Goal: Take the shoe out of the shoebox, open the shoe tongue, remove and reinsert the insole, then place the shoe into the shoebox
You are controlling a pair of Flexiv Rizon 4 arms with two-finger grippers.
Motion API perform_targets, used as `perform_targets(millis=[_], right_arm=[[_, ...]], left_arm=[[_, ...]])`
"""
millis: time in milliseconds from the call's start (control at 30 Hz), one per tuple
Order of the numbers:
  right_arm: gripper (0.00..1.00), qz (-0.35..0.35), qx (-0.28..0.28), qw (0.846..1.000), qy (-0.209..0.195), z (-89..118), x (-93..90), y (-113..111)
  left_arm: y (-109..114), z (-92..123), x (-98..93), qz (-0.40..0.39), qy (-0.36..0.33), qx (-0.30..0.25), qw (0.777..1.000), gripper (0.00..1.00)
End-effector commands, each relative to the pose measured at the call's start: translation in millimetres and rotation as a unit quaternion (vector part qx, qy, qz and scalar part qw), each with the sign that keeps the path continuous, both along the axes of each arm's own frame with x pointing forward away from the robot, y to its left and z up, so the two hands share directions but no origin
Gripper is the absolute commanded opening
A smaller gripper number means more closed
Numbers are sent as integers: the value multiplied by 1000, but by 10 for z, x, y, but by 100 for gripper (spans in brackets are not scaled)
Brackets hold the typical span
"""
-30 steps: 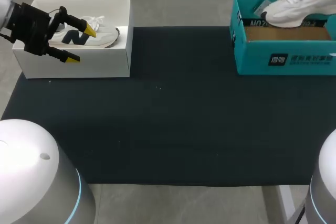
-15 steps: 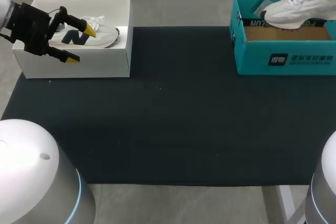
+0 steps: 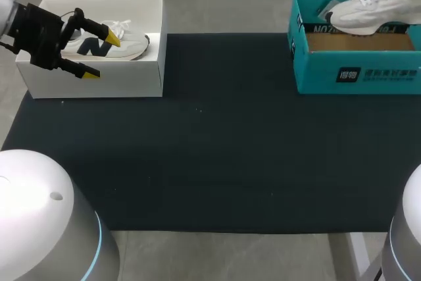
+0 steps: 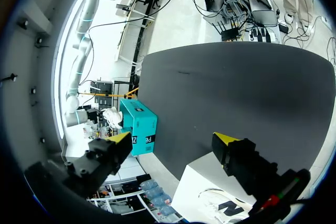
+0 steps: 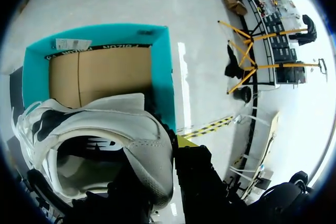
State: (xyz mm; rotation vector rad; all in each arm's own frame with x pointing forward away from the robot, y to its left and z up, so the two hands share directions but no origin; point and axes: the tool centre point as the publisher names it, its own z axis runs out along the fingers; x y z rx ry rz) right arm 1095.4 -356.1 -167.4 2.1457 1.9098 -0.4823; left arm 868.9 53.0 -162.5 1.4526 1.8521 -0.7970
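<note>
A white sneaker (image 3: 368,6) hangs over the teal shoebox (image 3: 355,74) at the back right, toe toward the middle of the table. In the right wrist view my right gripper (image 5: 160,166) is shut on the sneaker's (image 5: 100,135) heel collar, one finger inside the shoe and one yellow-tipped finger (image 5: 184,141) outside. Below it lies the teal shoebox's brown floor (image 5: 100,74). My left gripper (image 3: 102,56) stands open above the white shoebox (image 3: 99,80) at the back left, where a second white sneaker (image 3: 128,44) lies. Its wide-apart fingers (image 4: 223,139) hold nothing.
A black mat (image 3: 210,136) covers the table between the two boxes. In the left wrist view the white box's corner (image 4: 205,179) lies under the left gripper (image 4: 173,139) and the teal box (image 4: 140,127) stands far ahead.
The white sneaker over the teal box has shifted slightly, mostly sideways. The left arm and its open gripper have not moved.
</note>
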Motion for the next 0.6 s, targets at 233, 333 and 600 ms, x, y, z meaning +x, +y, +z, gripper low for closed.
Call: perform_targets(millis=[233,333,600], right_arm=[[0,-20,27,999,-39,-113,-26,11],[0,-28,30,998,-52,-192,-43,16],[0,-46,41,995,-84,-488,-127,68]], left_arm=[[-2,4,-4,0,0,2,1000,100],[-2,4,-4,0,0,2,1000,100],[-2,4,-4,0,0,2,1000,100]])
